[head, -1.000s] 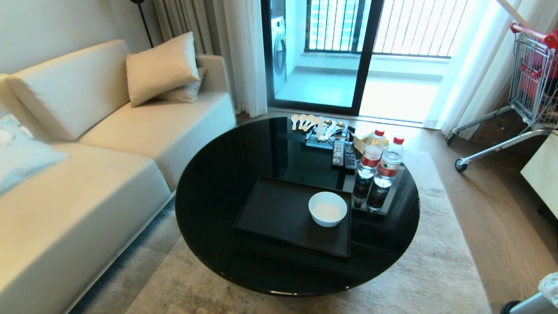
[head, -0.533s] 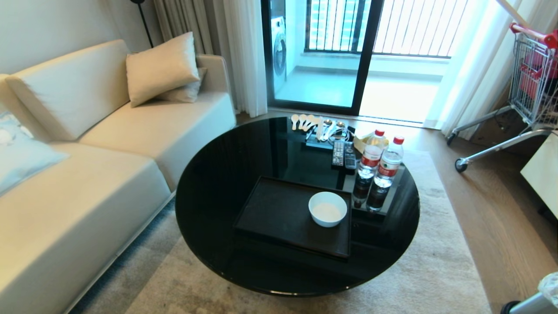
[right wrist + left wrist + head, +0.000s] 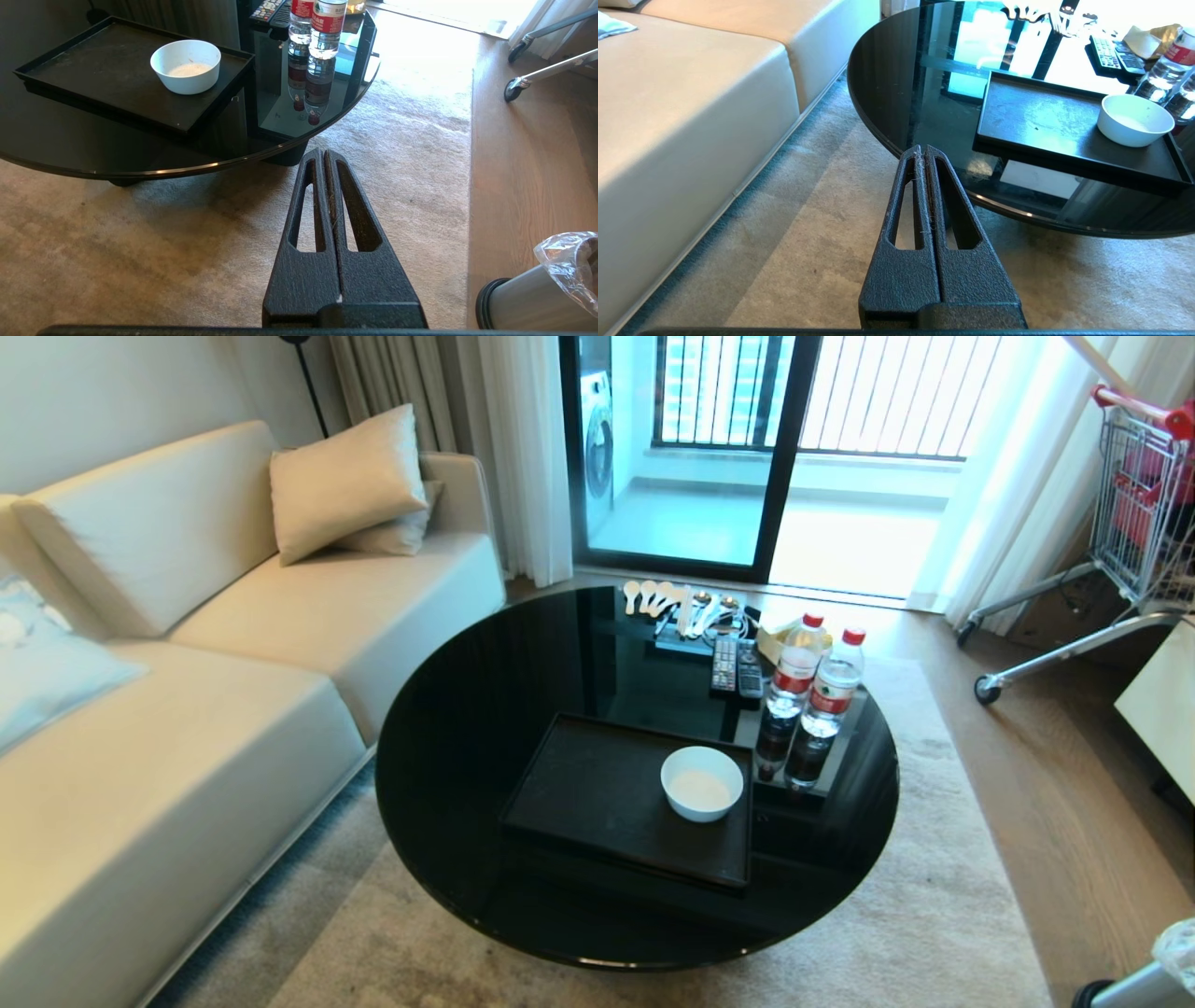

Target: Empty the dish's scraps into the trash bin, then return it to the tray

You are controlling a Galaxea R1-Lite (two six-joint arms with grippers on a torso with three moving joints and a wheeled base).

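Fingers (image 3: 920, 186) of the left gripper (image 3: 923, 151) are pressed together, empty, above the carpet (image 3: 808, 261) by the sofa (image 3: 691, 107). Right of it, the bowl (image 3: 702, 783) sits upright on the tray (image 3: 597, 793). Farther right, the right gripper (image 3: 324, 153) is likewise closed and empty, with the trash bin (image 3: 532, 298) beside it.

This is a home living room. A cream sofa (image 3: 187, 709) with loose cushions (image 3: 345, 481) stands beside a round black glass coffee table (image 3: 467, 728) on a beige carpet (image 3: 934, 915). Long curtains (image 3: 523, 448) frame a sliding glass door (image 3: 691, 448) onto a balcony with a washing machine (image 3: 597, 439). On the table lie remote controls (image 3: 736, 667), water bottles (image 3: 814, 695) and spoons (image 3: 653, 595).
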